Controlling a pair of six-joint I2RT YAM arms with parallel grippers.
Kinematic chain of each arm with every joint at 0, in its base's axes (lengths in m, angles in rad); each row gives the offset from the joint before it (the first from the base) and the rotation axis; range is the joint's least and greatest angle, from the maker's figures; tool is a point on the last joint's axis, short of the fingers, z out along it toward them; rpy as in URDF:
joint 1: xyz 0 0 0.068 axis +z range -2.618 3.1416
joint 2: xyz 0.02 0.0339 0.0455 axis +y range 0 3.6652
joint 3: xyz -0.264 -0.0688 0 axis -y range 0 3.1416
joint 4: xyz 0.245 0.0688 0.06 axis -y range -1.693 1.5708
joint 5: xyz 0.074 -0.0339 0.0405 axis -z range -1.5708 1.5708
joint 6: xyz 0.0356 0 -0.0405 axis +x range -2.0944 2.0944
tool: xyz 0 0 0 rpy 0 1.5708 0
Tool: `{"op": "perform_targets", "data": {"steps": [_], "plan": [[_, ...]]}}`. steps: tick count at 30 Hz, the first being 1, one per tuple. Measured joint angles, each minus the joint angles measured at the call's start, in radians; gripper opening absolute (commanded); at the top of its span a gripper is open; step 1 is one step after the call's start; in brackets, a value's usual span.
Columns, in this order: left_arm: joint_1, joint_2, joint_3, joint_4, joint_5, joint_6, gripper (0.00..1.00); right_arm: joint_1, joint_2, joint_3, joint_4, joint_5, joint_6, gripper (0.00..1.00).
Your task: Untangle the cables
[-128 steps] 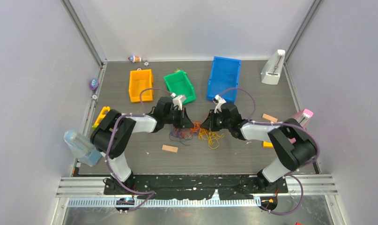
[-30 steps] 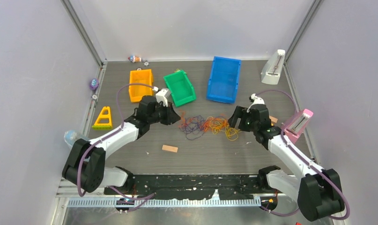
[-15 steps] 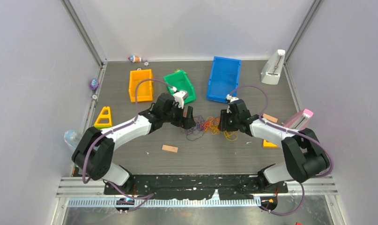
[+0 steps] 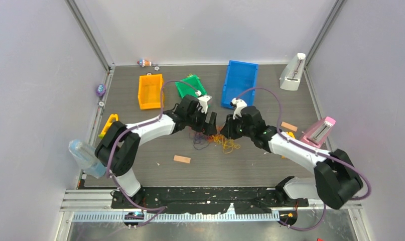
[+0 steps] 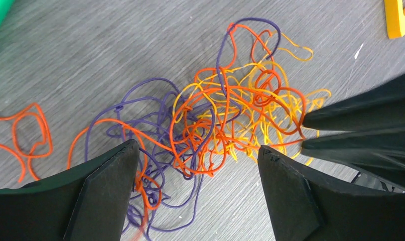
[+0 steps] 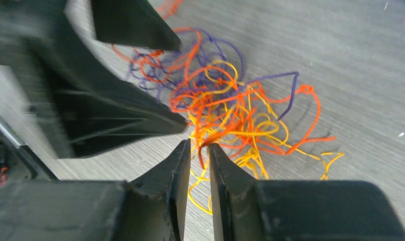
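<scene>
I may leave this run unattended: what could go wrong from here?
1. The right gripper has orange and yellow strands of the cables between its nearly closed jaws; pulling may tighten knots rather than free one strand.
2. The left gripper, open, straddles the tangle close to the right one; they could collide.
</scene>
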Motion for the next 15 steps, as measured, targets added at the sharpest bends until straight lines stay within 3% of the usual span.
{"op": "perform_targets", "data": {"steps": [2, 3, 7, 11, 13, 15], "plan": [[-0.002, 0.023, 0.011, -0.002, 0.023, 0.008, 0.89, 0.0, -0.064, -0.009, 0.017, -0.006, 0.008, 0.37], [-0.004, 0.031, 0.011, -0.001, 0.038, 0.01, 0.88, 0.0, -0.079, -0.012, 0.025, -0.008, 0.011, 0.47], [-0.019, 0.08, 0.012, 0.004, 0.078, 0.024, 0.82, 0.0, -0.081, -0.036, 0.06, -0.018, 0.046, 0.66], [-0.033, 0.13, 0.016, 0.003, 0.068, 0.039, 0.73, 0.0, -0.071, -0.057, 0.024, 0.042, 0.068, 0.68], [-0.035, 0.129, 0.019, 0.005, 0.053, 0.04, 0.59, 0.001, -0.077, -0.063, 0.005, 0.091, 0.07, 0.65], [-0.035, 0.13, 0.017, 0.005, 0.039, 0.043, 0.51, 0.0, -0.083, -0.064, -0.015, 0.14, 0.066, 0.63]]}}
